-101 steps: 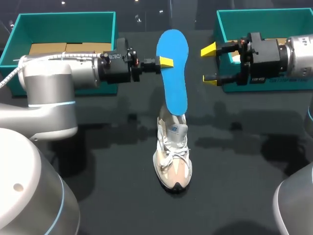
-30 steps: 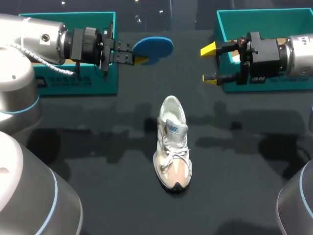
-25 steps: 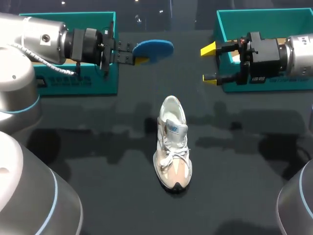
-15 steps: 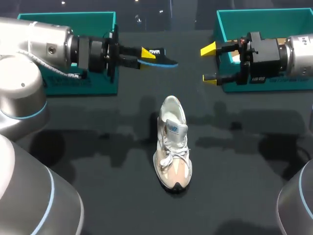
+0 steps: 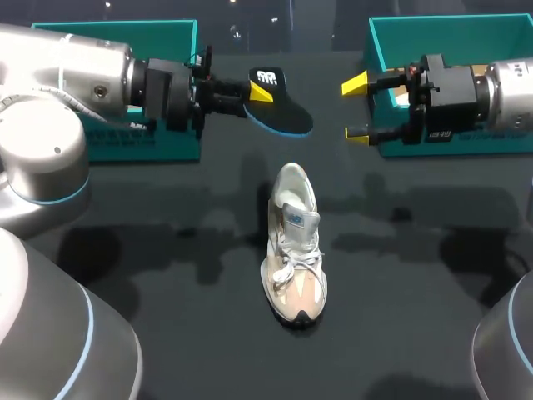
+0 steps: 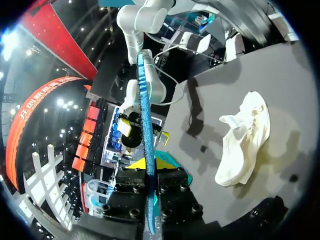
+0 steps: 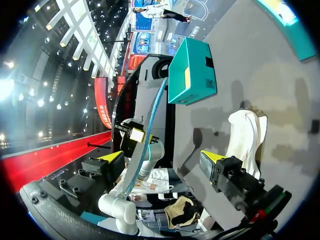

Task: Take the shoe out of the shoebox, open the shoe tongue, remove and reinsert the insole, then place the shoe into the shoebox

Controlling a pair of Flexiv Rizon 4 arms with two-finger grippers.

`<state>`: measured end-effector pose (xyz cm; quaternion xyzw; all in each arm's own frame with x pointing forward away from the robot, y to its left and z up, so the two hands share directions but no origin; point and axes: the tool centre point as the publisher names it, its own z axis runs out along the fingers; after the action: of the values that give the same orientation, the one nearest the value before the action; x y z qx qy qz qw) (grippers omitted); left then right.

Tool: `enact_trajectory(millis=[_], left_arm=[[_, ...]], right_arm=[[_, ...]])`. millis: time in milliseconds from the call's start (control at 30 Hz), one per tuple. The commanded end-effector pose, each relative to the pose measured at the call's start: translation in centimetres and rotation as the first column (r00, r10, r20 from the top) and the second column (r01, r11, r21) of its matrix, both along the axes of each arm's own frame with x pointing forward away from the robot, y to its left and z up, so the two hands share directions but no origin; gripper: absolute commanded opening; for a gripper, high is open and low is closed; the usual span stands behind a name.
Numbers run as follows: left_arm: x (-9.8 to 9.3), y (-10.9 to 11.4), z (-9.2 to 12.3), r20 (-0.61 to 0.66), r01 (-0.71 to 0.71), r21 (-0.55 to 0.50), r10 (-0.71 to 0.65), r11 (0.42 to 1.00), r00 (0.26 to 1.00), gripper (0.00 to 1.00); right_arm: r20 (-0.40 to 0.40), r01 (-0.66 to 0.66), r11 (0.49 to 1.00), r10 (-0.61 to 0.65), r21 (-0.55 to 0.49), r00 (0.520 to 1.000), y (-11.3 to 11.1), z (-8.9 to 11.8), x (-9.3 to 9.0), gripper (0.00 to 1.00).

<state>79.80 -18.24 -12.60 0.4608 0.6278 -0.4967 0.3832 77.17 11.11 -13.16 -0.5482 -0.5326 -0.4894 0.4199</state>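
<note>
Insole [image 5: 281,107], for reinsertion: to be lined up lengthwise over the shoe [image 5: 293,250] standing on the table [image 5: 416,275] and fed toe-first past the apparently lifted tongue; gripped near the middle of one side by the left hand [image 5: 259,90], aloft beyond the heel; right hand [image 5: 356,108] spread wide, nothing held

This is a robot manipulation workstation, the kind set up in a robotics lab or on a demonstration stand; the desk alone does not show which. A grey left arm [image 5: 58,108] and a grey right arm [image 5: 508,83] reach over a plain black desk [image 5: 166,275]. The props look staged. A teal left shoebox [image 5: 117,25] and a teal right shoebox [image 5: 379,42] sit at the far corners, with one sneaker [image 5: 293,250] between them. The left pincer [image 5: 254,90] clamps a blue insole [image 5: 279,104].
</note>
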Motion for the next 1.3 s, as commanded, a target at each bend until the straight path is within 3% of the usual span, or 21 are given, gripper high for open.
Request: enact_trajectory(millis=[33, 200, 433, 567, 633, 667, 933, 1100, 1200, 1300], left_arm=[[0.4, -1.6, -1.4, 0.122, 0.002, -0.051, 0.005, 0.999, 0.993, 0.00], [0.7, -2.5, -1.6, 0.235, 0.026, -0.073, -0.008, 0.997, 0.972, 0.00], [1.6, -3.6, -1.9, 0.266, 0.037, -0.077, -0.015, 0.996, 0.964, 0.00], [1.9, -3.8, -2.1, 0.277, 0.045, -0.088, -0.019, 0.995, 0.961, 0.00], [1.9, -3.9, -2.1, 0.294, 0.049, -0.100, -0.017, 0.994, 0.956, 0.00], [1.9, -3.9, -2.2, 0.299, 0.054, -0.105, -0.020, 0.993, 0.954, 0.00], [2.0, -4.0, -2.3, 0.342, 0.072, -0.138, -0.021, 0.988, 0.940, 0.00], [1.9, -3.9, -2.3, 0.349, 0.077, -0.154, -0.019, 0.985, 0.937, 0.00], [1.9, -4.1, -2.3, 0.361, 0.073, -0.150, -0.014, 0.986, 0.932, 0.00], [1.9, -4.2, -2.4, 0.368, 0.072, -0.150, -0.012, 0.986, 0.930, 0.00]], right_arm=[[-0.001, -0.012, 1.000, 0.012, 0.014, 1.000, 0.8, 0.2, 0.0, 1.00], [-0.021, -0.038, 0.999, 0.039, 0.027, 0.999, 2.0, 0.2, -0.6, 1.00], [-0.020, -0.078, 0.997, 0.078, -0.003, 0.997, 4.0, -0.5, -1.2, 1.00], [-0.001, -0.084, 0.996, 0.084, -0.009, 0.996, 4.8, -0.7, -1.7, 0.86], [0.000, -0.084, 0.996, 0.084, -0.008, 0.996, 5.0, -0.7, -1.8, 0.69], [0.002, -0.085, 0.996, 0.085, -0.004, 0.996, 5.1, -0.8, -1.8, 0.67], [0.003, -0.087, 0.996, 0.087, 0.016, 0.996, 5.8, -1.0, -1.4, 0.70], [-0.006, -0.089, 0.996, 0.090, 0.026, 0.996, 6.1, -1.3, -0.9, 0.65], [-0.007, -0.094, 0.995, 0.094, 0.028, 0.996, 6.2, -1.4, -0.6, 0.55], [-0.009, -0.097, 0.995, 0.097, 0.030, 0.995, 6.3, -1.6, -0.4, 0.51]])
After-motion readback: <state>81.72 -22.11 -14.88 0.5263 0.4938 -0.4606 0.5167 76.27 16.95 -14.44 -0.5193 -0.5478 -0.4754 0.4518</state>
